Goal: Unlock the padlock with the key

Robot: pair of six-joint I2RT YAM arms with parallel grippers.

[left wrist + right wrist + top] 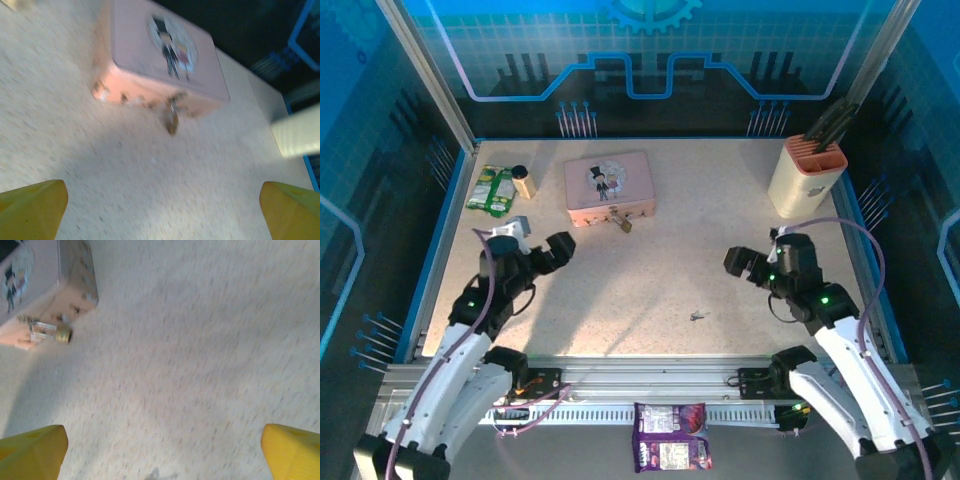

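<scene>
Status: left gripper (558,250) and right gripper (738,264) spread wide, empty | key (698,316) flat on table (620,290), padlock (623,224) at pink tin (610,185) front | right should drop squarely, pinch key's head.

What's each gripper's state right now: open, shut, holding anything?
Left gripper: open, holding nothing.
Right gripper: open, holding nothing.

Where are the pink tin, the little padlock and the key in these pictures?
pink tin (609,183): top view, middle of its lid.
padlock (624,225): top view, its brass body.
key (698,316): top view, its middle.
</scene>
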